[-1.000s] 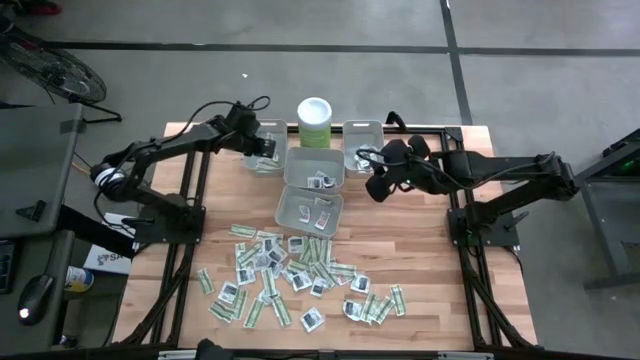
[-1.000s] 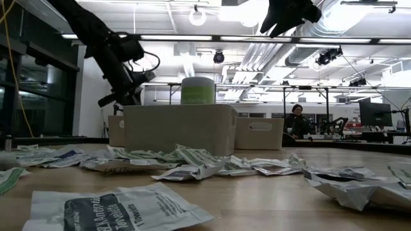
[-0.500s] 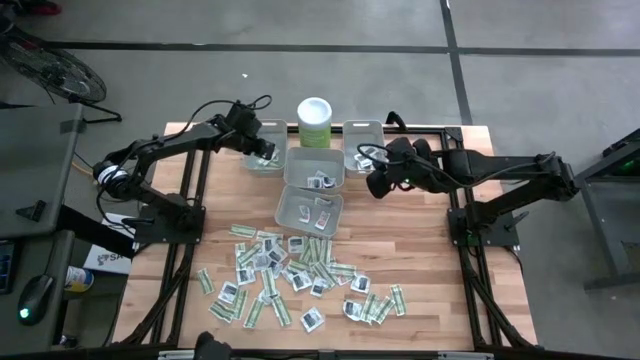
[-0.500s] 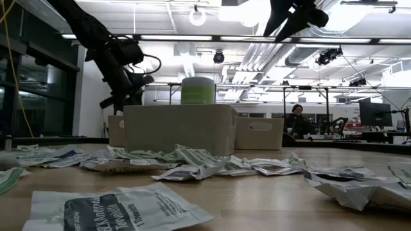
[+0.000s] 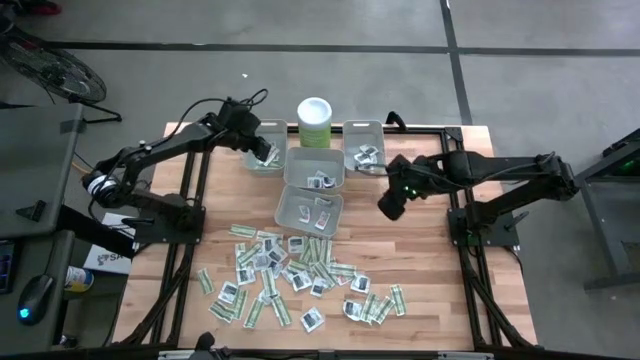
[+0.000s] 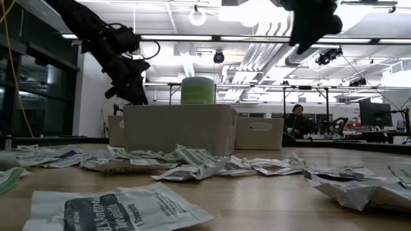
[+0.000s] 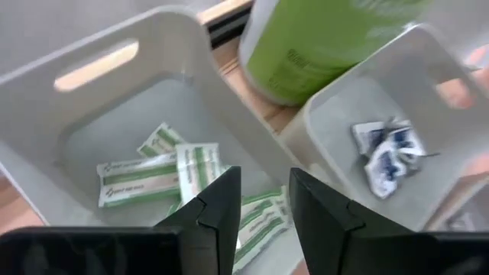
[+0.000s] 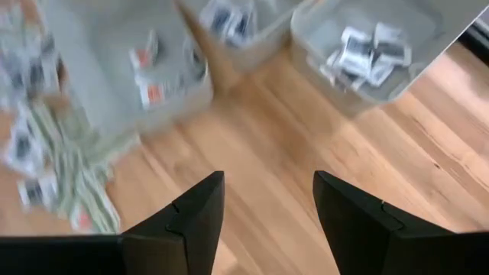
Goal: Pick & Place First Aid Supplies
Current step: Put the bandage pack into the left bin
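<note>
The left pincer point(image 5: 262, 150) hangs over the far left bin point(image 5: 251, 160), its 2 dark fingers point(image 7: 221, 206) a narrow way apart and holding nothing. Green and white strip packets point(image 7: 164, 172) lie flat inside that bin, right under the fingers. Just beside it stands the tall green can point(image 5: 314, 122) with a white lid.

The right pincer point(image 5: 389, 205) hangs over bare wood on the right side of the bench point(image 5: 430, 260), near the far right bin point(image 5: 364, 145). Its fingers point(image 8: 191, 214) are wide apart and empty. That bin holds a little heap of white square packets point(image 8: 367, 50).

2 more bins sit in the middle (1 behind the other). The back middle bin point(image 5: 314, 170) has a few white squares in it. The front middle bin point(image 5: 308, 210) holds a few packets with red marks.

Most of the packets point(image 5: 290, 275) are spread out in a big messy pile on the near half of the bench, strips and squares mixed together.

In the low view a person point(image 6: 298, 120) sits far back in the room.
</note>
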Controlling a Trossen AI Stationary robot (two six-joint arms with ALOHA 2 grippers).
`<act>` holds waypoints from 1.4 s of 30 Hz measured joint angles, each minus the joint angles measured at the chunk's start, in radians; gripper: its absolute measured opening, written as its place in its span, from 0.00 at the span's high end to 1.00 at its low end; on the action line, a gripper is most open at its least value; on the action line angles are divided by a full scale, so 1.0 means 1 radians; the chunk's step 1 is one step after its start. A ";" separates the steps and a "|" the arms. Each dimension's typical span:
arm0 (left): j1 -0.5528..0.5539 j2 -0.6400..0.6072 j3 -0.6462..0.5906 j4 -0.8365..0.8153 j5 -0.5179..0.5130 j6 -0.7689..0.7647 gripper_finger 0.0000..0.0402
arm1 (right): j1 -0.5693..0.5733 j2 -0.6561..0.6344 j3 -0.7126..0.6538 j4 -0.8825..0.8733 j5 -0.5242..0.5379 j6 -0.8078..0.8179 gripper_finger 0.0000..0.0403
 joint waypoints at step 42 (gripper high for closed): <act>-0.499 -0.079 0.000 0.050 -0.125 -0.195 0.72 | 0.545 0.021 -0.660 0.754 -0.317 -0.018 0.60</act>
